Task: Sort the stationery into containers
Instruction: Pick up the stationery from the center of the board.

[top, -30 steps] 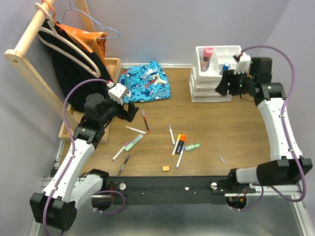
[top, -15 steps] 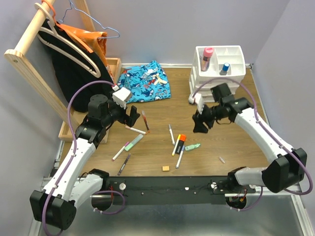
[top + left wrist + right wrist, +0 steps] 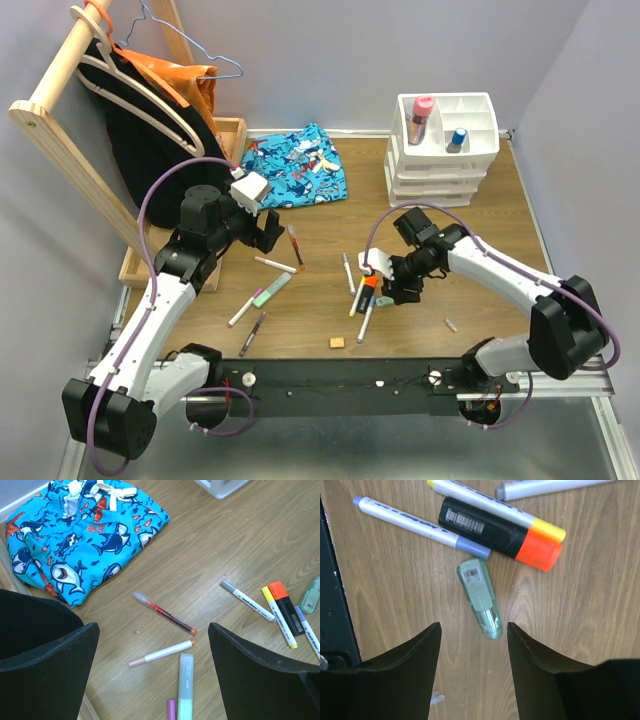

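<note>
Several pens lie loose on the wooden table. My right gripper [image 3: 392, 291] is open and low over a clear green tube [image 3: 480, 597]; the tube's tip lies just ahead of the jaws and nothing is held. Next to it lie an orange-and-black highlighter [image 3: 500, 535] and a violet-capped white pen [image 3: 420, 522]. My left gripper [image 3: 268, 228] is open and empty above a red pen [image 3: 165, 612], a white pen [image 3: 160, 653] and a green highlighter [image 3: 185, 685]. The white drawer organiser [image 3: 443, 160] holds a pink glitter tube [image 3: 421, 118] and a small jar [image 3: 458, 138]. A tan eraser [image 3: 337, 343] lies near the front.
The blue patterned cloth [image 3: 295, 165] lies at the back, also in the left wrist view [image 3: 80, 535]. A wooden rack with hangers and clothes [image 3: 140, 110] stands at the left. A small clear cap [image 3: 452, 325] lies at the front right. A black rail [image 3: 340, 372] runs along the near edge.
My right arm has swung from the organiser down and left to the pens in the middle, ending over the green tube. My left gripper has shifted slightly.
</note>
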